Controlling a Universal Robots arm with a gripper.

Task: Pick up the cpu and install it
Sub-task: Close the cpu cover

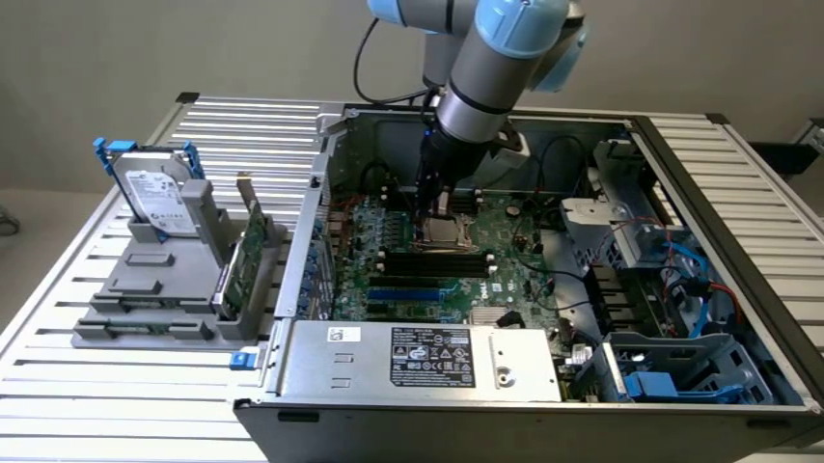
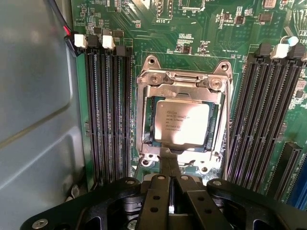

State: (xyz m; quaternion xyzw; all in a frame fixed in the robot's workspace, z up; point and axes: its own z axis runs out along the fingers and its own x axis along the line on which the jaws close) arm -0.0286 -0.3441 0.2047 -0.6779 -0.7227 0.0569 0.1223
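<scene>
An open computer case point(image 1: 515, 429) lies on a slatted table point(image 1: 103, 386); its green motherboard point(image 1: 522, 262) faces up, lined with black memory slots point(image 2: 103, 110); at the exterior view's left, a grey rack point(image 1: 142, 289) holds a hard drive point(image 1: 161, 198) and an upright circuit card point(image 1: 251, 246).

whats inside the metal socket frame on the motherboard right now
The cpu lies flat inside the socket frame, printed metal top facing up. The gripper, shut, has its tips at the chip's edge. Whatever lies under the chip is covered and cannot be seen.
</scene>
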